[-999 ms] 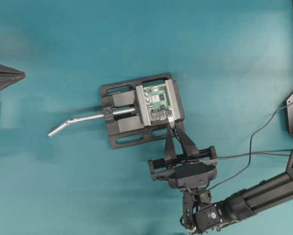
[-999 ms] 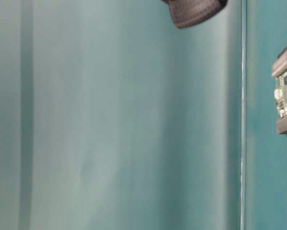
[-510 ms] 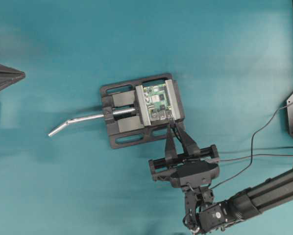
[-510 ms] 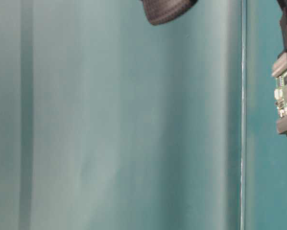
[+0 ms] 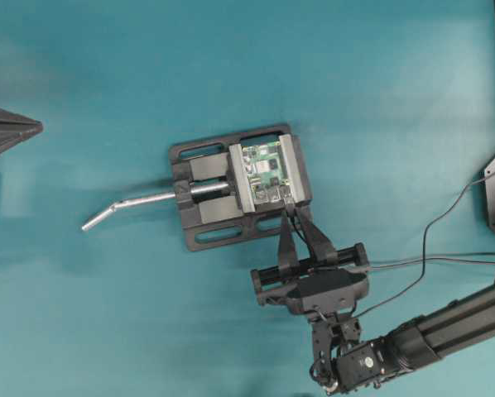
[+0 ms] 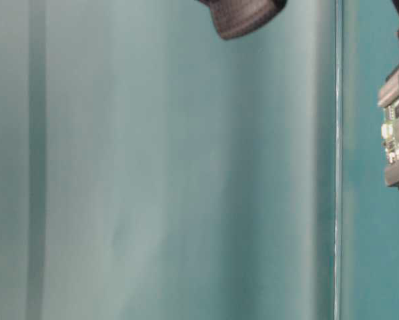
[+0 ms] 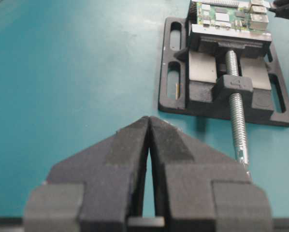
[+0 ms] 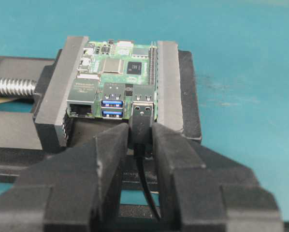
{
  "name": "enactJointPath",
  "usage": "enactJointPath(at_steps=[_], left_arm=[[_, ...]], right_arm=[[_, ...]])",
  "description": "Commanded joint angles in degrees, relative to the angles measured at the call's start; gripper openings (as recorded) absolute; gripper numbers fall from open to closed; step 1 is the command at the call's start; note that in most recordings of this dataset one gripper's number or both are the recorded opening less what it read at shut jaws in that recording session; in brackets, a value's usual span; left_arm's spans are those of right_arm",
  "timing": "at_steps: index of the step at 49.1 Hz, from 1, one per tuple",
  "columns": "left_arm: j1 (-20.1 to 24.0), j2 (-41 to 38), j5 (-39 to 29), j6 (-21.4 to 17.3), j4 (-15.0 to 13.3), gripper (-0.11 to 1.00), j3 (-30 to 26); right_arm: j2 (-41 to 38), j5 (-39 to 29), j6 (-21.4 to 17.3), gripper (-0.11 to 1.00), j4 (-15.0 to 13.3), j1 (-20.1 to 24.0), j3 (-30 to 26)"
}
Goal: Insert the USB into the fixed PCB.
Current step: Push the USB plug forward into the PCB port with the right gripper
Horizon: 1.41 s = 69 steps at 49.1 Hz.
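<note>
- Gripping the USB (image 8: 142, 118) between the two pads of the right gripper (image 8: 137, 137), centre of the right wrist view; jaws clenched on the dark plug body, metal tip poking out past the pads.
- Metal tip sitting at the silver port on the near edge of the fixed PCB (image 8: 120, 72), just right of the stacked blue ports; touching or partly in, depth not clear.
- Thin black cable (image 8: 148, 191) dropping from the plug down between the fingers toward lower centre of frame.
- Green board clamped flat between grey jaws of the black vise (image 8: 52, 104); threaded screw visible at left edge of that view.
- Overhead: vise (image 5: 210, 198) in centre of frame, fixed PCB (image 5: 266, 172) at its right end, silver handle (image 5: 132, 204) sticking out to the left and bending down.
- Overhead: right gripper (image 5: 292, 213) reaching up from lower right, fingertips at the lower right corner of the board; cable (image 5: 434, 227) trailing off to the right edge.
- Left gripper (image 7: 149, 128) at bottom centre of the left wrist view, pads pressed together, clenched on nothing, well apart from the vise (image 7: 217, 92) at upper right.
- Table-level view mostly teal backdrop; slice of the board (image 6: 398, 127) at right edge, dark rounded robot part at top, unclear which.
</note>
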<state>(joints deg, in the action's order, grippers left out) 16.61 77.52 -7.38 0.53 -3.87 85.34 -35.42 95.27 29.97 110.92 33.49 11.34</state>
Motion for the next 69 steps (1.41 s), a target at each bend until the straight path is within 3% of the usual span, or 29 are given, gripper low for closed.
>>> enactJointPath(at_steps=[1,69], left_arm=[[0.26,-0.35,0.26,0.18,0.18,0.0,-1.58],[0.26,-0.35,0.26,0.18,0.18,0.0,-1.58]], right_arm=[[2.29,0.53,-0.18,0.22,-1.58,-1.67,-0.35],[2.29,0.26,0.0,0.21,-2.46,-3.43,1.41]])
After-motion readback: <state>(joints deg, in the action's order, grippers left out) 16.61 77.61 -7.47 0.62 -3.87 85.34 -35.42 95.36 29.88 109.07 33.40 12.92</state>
